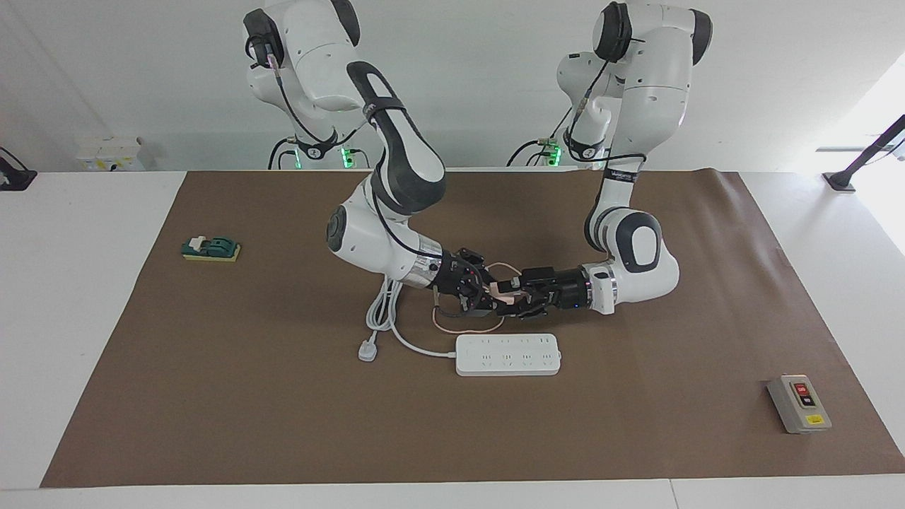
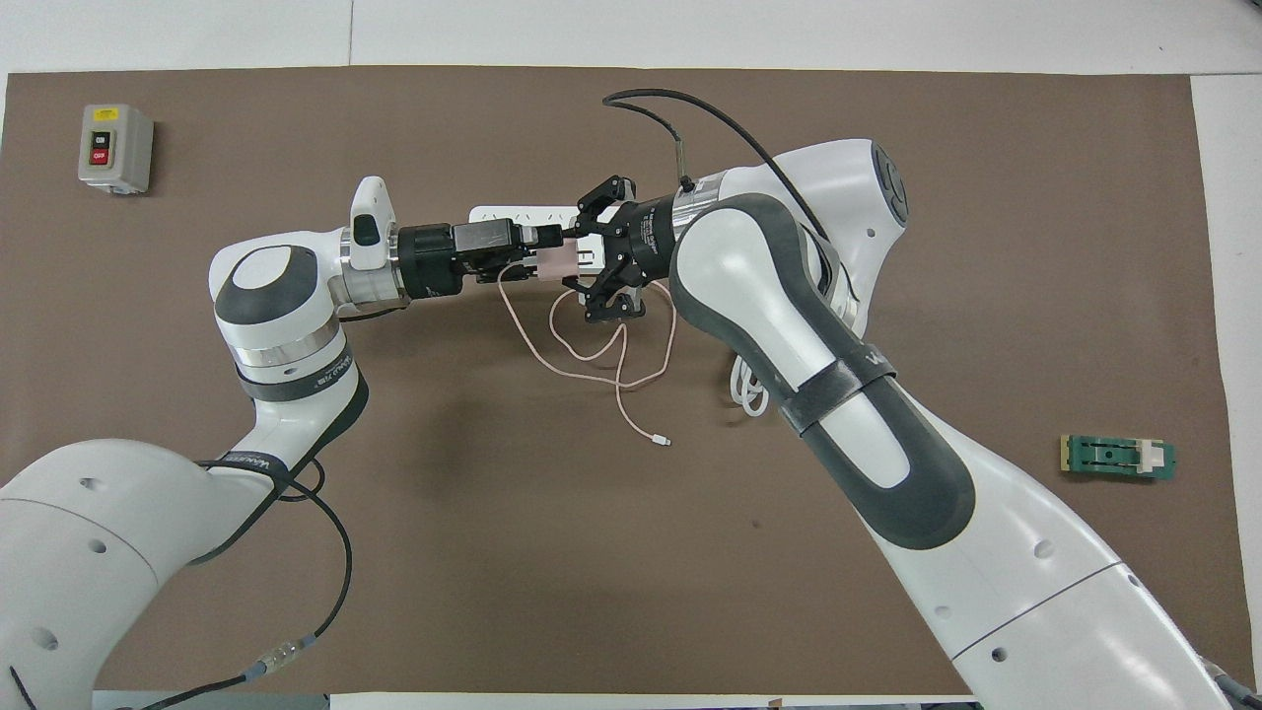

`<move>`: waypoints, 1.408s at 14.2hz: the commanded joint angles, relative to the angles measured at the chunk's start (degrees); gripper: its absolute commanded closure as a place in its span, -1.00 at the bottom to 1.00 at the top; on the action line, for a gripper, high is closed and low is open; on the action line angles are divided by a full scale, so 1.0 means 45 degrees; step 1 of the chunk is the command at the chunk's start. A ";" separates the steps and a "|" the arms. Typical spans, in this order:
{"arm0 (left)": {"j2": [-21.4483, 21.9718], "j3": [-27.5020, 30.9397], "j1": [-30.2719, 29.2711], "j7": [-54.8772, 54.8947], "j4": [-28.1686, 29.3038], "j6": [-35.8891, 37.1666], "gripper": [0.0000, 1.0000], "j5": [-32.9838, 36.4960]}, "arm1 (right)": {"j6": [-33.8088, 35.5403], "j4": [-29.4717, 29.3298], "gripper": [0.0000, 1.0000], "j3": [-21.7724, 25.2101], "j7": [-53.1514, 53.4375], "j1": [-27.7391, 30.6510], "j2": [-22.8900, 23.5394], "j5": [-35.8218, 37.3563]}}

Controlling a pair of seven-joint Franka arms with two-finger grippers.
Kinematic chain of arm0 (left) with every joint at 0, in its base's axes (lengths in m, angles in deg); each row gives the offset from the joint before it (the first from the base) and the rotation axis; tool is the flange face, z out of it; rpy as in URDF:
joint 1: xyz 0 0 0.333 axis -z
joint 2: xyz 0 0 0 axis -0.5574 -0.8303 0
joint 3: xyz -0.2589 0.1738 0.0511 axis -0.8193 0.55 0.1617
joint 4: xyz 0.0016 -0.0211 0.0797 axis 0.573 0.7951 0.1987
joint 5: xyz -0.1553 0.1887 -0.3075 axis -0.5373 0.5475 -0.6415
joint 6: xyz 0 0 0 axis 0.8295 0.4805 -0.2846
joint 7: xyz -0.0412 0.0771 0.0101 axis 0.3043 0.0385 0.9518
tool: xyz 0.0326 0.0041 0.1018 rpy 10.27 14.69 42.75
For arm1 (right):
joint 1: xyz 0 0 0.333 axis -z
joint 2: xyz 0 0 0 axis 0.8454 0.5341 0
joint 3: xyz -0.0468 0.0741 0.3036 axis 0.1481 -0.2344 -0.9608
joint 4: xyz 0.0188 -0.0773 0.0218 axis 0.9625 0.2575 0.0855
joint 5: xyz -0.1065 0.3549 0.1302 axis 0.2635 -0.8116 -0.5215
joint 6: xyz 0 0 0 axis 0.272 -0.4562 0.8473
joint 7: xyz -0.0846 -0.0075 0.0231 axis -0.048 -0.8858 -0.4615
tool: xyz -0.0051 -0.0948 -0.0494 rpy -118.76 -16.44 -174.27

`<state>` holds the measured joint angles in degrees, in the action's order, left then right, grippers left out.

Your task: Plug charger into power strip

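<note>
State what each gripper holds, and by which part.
The charger is up over the table between both grippers. The left gripper is open and does not grip the charger's body; whether the right gripper grips it cannot be told.

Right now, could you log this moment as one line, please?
charger: airborne, between both grippers | left gripper: at charger | right gripper: at charger, grip unclear | strip: unplugged

A robotics lab is indicated: two Franka arms (image 1: pixel 396 177) mounted at a white table (image 1: pixel 78 283), brown paper mat (image 1: pixel 636 424) laid, bare white wall.

White arms, dark-grey joint covers, black cables
</note>
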<state>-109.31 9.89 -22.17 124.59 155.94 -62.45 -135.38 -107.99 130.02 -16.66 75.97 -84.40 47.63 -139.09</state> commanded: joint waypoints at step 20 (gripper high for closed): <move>0.0364 0.0011 -0.0160 -0.0912 0.0743 0.0307 -1.00 -0.0162 | -0.0194 0.0116 1.00 -0.0036 -0.0407 0.0031 -0.0055 -0.0333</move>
<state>-107.92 9.75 -23.02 122.27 158.55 -61.52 -135.38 -108.00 130.01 -16.61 75.97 -84.37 47.63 -139.09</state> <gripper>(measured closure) 0.000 0.480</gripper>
